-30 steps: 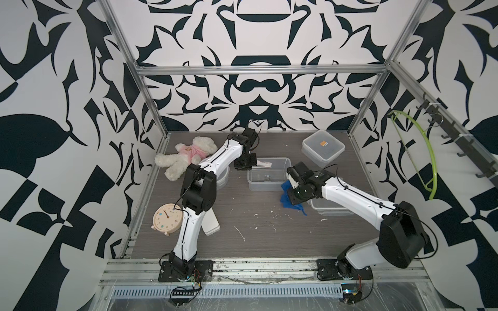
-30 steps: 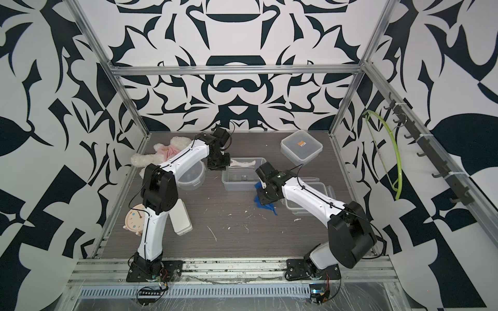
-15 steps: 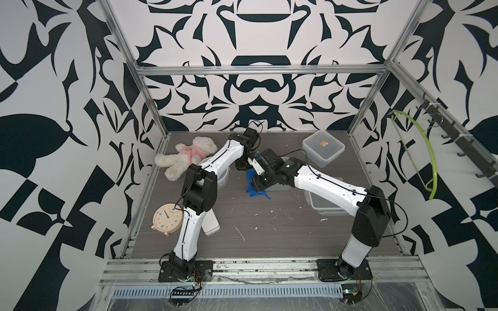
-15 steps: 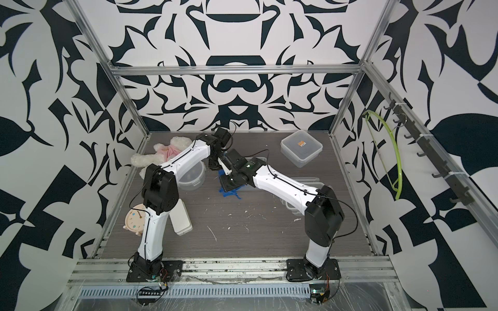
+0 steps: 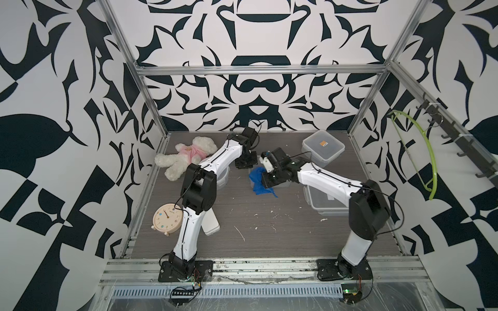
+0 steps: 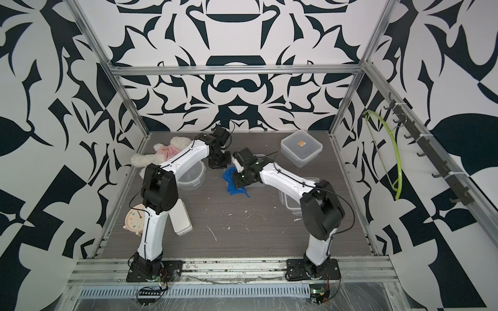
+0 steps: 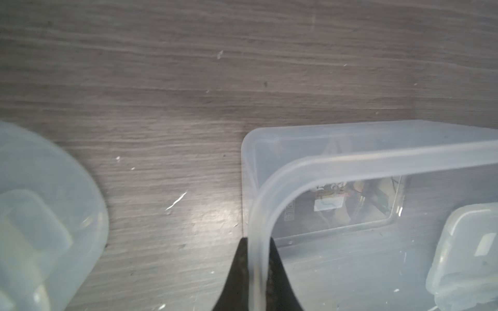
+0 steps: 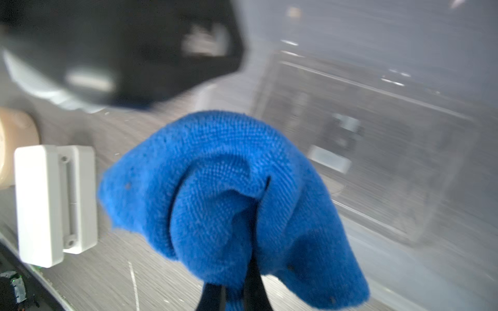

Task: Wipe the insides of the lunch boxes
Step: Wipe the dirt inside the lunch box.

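My left gripper (image 7: 257,242) is shut on the wall of a clear rectangular lunch box (image 7: 350,161) at mid-table; in both top views the gripper (image 5: 245,161) (image 6: 218,161) stands at the box's left end. My right gripper (image 8: 237,285) is shut on a blue cloth (image 8: 234,194). The cloth (image 5: 260,183) (image 6: 233,183) hangs at that box's (image 6: 260,156) front left corner; whether it touches the inside I cannot tell. A round lunch box (image 5: 222,176) (image 7: 40,215) sits under my left arm. A lidded lunch box (image 5: 323,148) stands at the back right.
Another clear rectangular container (image 5: 323,202) lies under my right arm. A teddy (image 5: 186,159), a clock (image 5: 167,219) and a white case (image 5: 210,223) (image 8: 54,202) are on the left. White crumbs (image 5: 269,215) dot the table. A green hanger (image 5: 420,161) hangs on the right wall.
My right arm has swung left across the front of the middle box, carrying the blue cloth from its right side to its left corner. The left arm has stayed still.
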`<state>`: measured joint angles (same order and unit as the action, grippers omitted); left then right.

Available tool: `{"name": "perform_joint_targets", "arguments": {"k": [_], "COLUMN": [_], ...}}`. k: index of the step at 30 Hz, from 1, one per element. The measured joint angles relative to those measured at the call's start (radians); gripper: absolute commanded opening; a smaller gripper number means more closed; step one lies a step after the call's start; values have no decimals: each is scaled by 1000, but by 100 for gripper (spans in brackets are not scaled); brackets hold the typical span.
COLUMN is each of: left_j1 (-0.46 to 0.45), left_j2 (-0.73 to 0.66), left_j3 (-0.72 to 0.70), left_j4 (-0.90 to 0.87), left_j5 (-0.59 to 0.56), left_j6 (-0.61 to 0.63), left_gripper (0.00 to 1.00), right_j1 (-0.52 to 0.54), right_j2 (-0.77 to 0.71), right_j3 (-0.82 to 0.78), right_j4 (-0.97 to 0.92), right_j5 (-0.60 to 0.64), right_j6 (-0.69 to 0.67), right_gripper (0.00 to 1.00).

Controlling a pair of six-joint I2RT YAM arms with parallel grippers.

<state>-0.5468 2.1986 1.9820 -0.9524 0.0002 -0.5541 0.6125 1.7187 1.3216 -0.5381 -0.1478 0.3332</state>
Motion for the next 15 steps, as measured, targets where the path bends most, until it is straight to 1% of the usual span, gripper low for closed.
{"name": "perform_joint_targets", "arguments": {"k": [2, 5, 8, 11, 13, 15], "left_j1": [-3, -3, -3, -3, -3, -5], "left_j2": [0, 0, 0, 0, 0, 0], "left_j3": [0, 0, 0, 0, 0, 0], "left_j4": [4, 3, 2, -8, -22, -33], "left_j5": [-1, -1, -3, -5, -4, -4], "left_j6": [-1, -4, -6, 4, 7, 9], "left_gripper": [0, 0, 0, 0, 0, 0], "right_j1": [-87, -214, -288, -290, -261, -220], "right_j2": [-73, -145, -174, -168, -153, -124], "right_j3": [-68, -127, -134, -76, -3, 101], "right_j4": [-15, -41, -77, -141, -166, -167], "right_j5": [3, 13, 41, 85, 94, 88], "right_j6": [-6, -23, -37, -44, -44, -43], "right_gripper": [0, 0, 0, 0, 0, 0]}}
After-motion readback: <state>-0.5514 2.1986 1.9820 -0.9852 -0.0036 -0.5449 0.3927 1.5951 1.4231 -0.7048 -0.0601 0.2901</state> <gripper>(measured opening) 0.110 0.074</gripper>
